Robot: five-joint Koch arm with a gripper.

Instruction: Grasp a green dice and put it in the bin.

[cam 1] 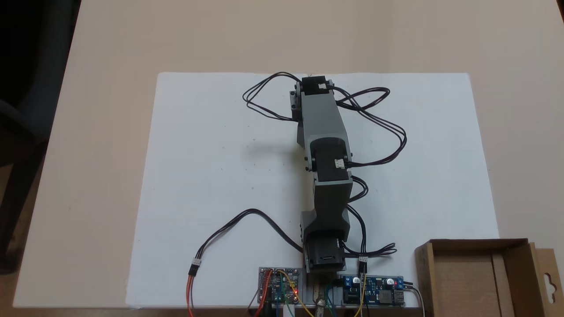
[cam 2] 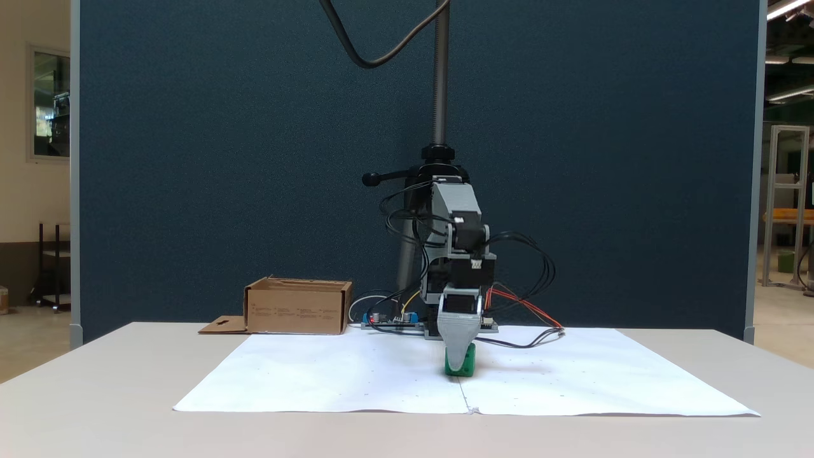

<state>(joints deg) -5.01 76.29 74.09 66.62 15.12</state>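
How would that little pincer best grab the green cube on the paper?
From straight above, closing on two opposite flat sides of the green dice. It sits flat on the white paper, and the pincer is already down over it.

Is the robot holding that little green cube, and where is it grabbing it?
Cannot be told. The end effector is down over the top of the green dice, which sits on the white paper, but its jaws overlap.

Premises: laboratory or workshop. Evidence: bare circuit boards (cam 1: 280, 285) wired at the table (cam 1: 110, 53) edge, blue partition screen (cam 2: 254, 159) behind, aluminium framing (cam 2: 788, 203) and strip lights (cam 2: 788, 7) beyond.
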